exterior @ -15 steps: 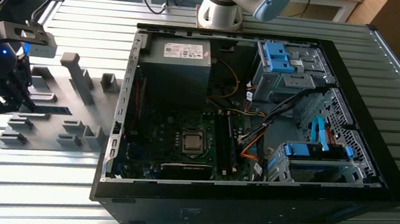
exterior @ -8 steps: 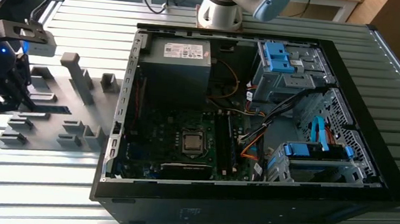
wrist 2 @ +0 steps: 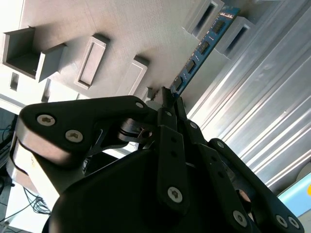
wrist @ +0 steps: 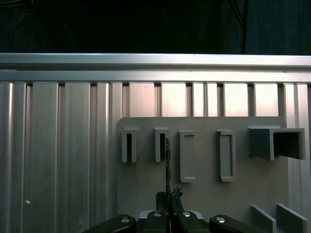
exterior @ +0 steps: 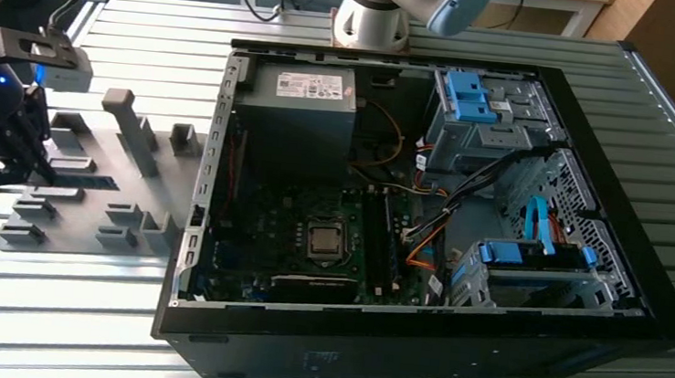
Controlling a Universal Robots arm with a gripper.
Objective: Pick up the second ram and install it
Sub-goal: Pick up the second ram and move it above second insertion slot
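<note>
Clamping the second ram (wrist 2: pixel 202 47), pincer (wrist 2: pixel 170 95) narrow; its face plain in second wrist view, edge-on in first wrist view.

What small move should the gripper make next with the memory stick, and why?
Probably a short straight lift. The black gripper seems shut on the long blue-green memory stick, whose far end is in the air above the grey plastic holder blocks; more height would help it clear the computer case's side.

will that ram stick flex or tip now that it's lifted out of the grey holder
Probably stiff: the second ram is a flat board carrying chips. Likely light, being so thin edge-on. Held in the air by the gripper, it could tip without that grip.
</note>
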